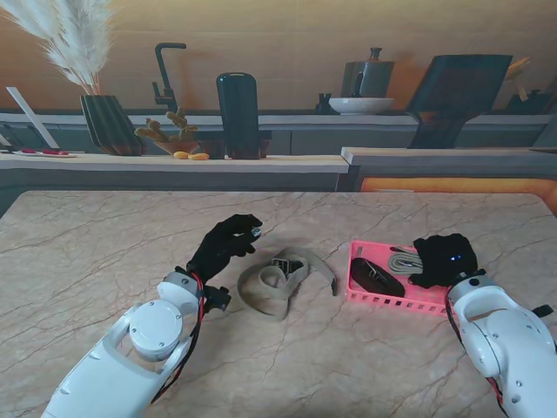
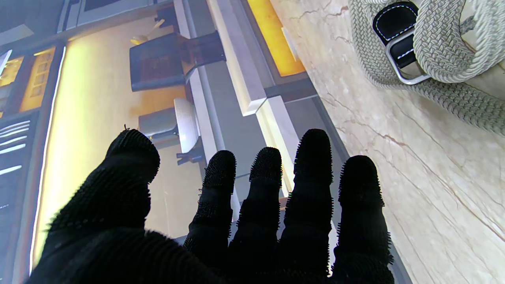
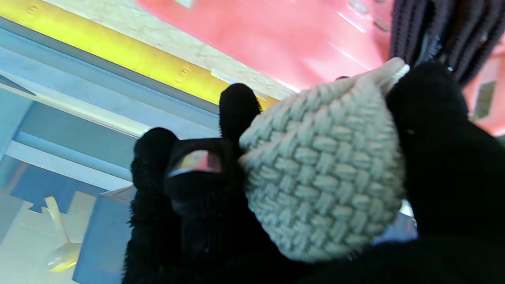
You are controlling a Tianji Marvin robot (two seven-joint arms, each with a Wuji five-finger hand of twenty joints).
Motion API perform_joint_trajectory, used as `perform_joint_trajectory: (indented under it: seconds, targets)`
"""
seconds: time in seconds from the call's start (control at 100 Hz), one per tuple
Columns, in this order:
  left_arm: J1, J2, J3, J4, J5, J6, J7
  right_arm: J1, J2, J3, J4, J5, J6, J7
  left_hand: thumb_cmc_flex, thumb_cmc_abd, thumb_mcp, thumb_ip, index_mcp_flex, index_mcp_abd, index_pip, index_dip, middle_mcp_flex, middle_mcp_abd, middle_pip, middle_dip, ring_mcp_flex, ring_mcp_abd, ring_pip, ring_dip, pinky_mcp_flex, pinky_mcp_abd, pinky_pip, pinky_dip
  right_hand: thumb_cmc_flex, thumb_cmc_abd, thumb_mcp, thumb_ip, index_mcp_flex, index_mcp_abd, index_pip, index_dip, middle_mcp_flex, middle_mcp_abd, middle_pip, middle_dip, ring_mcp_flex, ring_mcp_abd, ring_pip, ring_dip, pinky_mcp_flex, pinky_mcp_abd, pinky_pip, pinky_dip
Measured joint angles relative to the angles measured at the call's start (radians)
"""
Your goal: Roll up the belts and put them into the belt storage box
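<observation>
While both arms rose from the near corners of the marble table [image 1: 104, 261], the scene stood as follows.

Left hand: the left hand [image 1: 224, 246] hung over the table with its fingers [image 2: 311, 165] spread apart and nothing in its hold; the wrist view showed only bare glove and open air between the digits.

Loose belt: a beige woven belt [image 1: 283, 280] lay in a slack loop on the table, just to the right of the left hand and apart from it; its metal buckle [image 2: 406, 63] with a dark leather tab rested inside the loop.

Belt storage box: the pink basket [image 1: 383, 300] sat on the table to the right of the loose belt, near it but not touching.

Box contents: a dark rolled belt [image 1: 376, 277] lay in the left part of the basket.

Right hand: the right hand [image 1: 445, 259] was at the basket's right end, its fingers closed around a roll of pale woven belt [image 3: 323, 165], pinched between thumb and fingers.

Pale roll in stand view: part of it [image 1: 406, 261] showed inside the basket beside the hand.
</observation>
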Motion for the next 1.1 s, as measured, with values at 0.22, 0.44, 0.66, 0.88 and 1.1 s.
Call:
perform_joint_trajectory:
  seconds: [0.22,0.44,0.66,0.88,1.1]
  targets:
    - [0.000,0.000,-0.001,0.000,0.001,0.000,0.001,0.005,0.003,-0.008,0.055,-0.018,0.065,-0.015,0.000,0.000,-0.009,0.000,0.012,0.000,0.000,0.000,0.000,0.000,0.000,0.000,0.000,0.000,0.000,0.000,-0.002,0.000,0.000,0.000,0.000,0.000,0.000,0.000,0.000,0.000,0.000,0.000,0.000,0.001,0.001,-0.001,0.001,-0.002,0.012,-0.004,0.006,0.000,0.007,0.000]
    - [0.000,0.000,-0.001,0.000,0.000,0.001,0.000,0.032,0.004,-0.043,0.138,0.028,0.109,-0.067,0.011,0.010,-0.019,0.000,0.016,0.000,0.000,0.000,0.000,0.000,0.000,0.000,0.000,0.000,0.000,0.000,-0.002,0.000,0.000,0.000,0.000,0.000,0.000,0.000,0.000,0.000,0.000,0.000,0.000,0.001,0.001,-0.009,0.001,-0.003,0.012,-0.011,0.006,0.000,0.008,0.000]
    - [-0.001,0.000,-0.002,0.000,0.000,0.006,-0.002,0.059,0.004,-0.080,0.180,0.055,0.145,-0.063,0.011,0.010,-0.031,0.000,0.016,0.000,0.000,0.000,0.000,-0.002,0.000,0.000,0.000,0.000,0.000,0.000,-0.003,0.000,0.000,0.000,0.000,0.000,-0.005,0.000,0.000,0.000,0.000,0.001,0.000,0.001,0.003,-0.009,0.001,-0.003,0.013,-0.029,0.006,0.000,0.008,0.000]
    - [-0.001,0.000,-0.004,0.000,0.001,0.007,-0.004,0.072,0.003,-0.099,0.207,0.079,0.167,-0.041,0.026,0.010,-0.032,0.000,0.016,-0.001,0.000,0.001,0.001,-0.003,0.000,0.000,0.000,0.000,0.000,0.000,0.000,0.000,0.000,0.000,0.000,0.000,-0.008,0.000,0.000,0.000,0.000,0.012,0.005,0.001,0.006,-0.010,0.001,-0.003,0.013,-0.039,0.005,0.000,0.015,0.000]
    - [-0.001,0.000,-0.005,0.000,-0.001,0.013,-0.011,0.085,0.003,-0.113,0.222,0.093,0.202,0.021,0.026,0.010,-0.032,0.000,0.016,-0.003,0.000,0.001,0.001,-0.004,0.000,0.000,0.000,0.000,0.000,0.000,0.005,-0.001,0.000,0.000,0.002,0.054,-0.052,0.000,-0.017,0.000,-0.002,0.026,-0.032,0.014,-0.001,-0.025,-0.051,0.026,-0.120,-0.078,-0.101,0.004,-0.033,-0.044]
